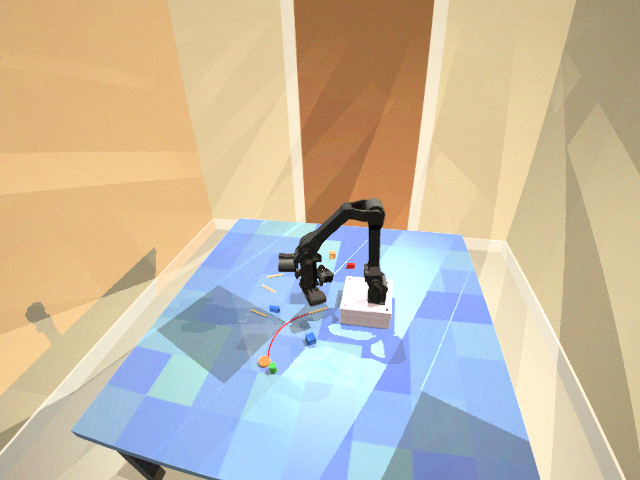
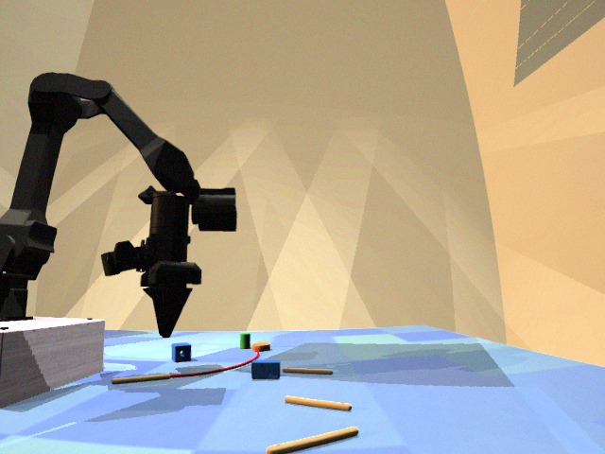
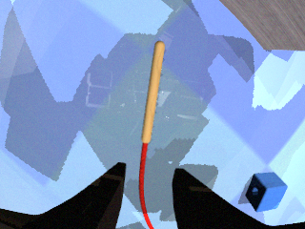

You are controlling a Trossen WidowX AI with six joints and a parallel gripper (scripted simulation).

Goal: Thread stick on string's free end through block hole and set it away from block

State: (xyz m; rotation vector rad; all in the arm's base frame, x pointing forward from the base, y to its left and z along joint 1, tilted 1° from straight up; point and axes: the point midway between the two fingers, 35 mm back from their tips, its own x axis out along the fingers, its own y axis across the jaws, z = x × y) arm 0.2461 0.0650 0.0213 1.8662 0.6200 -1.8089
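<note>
The stick (image 1: 318,310) (image 2: 141,378) (image 3: 153,93) lies on the table near the arm's base. The red string (image 2: 215,371) (image 3: 141,176) runs from its end in a curve to the round orange button (image 1: 264,361) (image 2: 261,346). The blue block (image 1: 310,338) (image 2: 179,352) (image 3: 267,191) stands on the table; a hole shows in one face. My gripper (image 1: 316,301) (image 2: 166,336) (image 3: 149,174) hangs above the table, pointing down, partly open and empty. In the wrist view the string passes below the gap between the fingertips, and the stick lies ahead of them.
A green cylinder (image 1: 272,367) (image 2: 244,340) stands beside the button. Another blue piece (image 1: 274,308) (image 2: 266,369) and loose sticks (image 1: 258,312) (image 1: 268,288) (image 2: 312,441) lie left of the arm in the top view. A red piece (image 1: 350,266) and an orange cylinder (image 1: 331,254) are behind. The base box (image 1: 365,317) (image 3: 272,24) is close to the stick.
</note>
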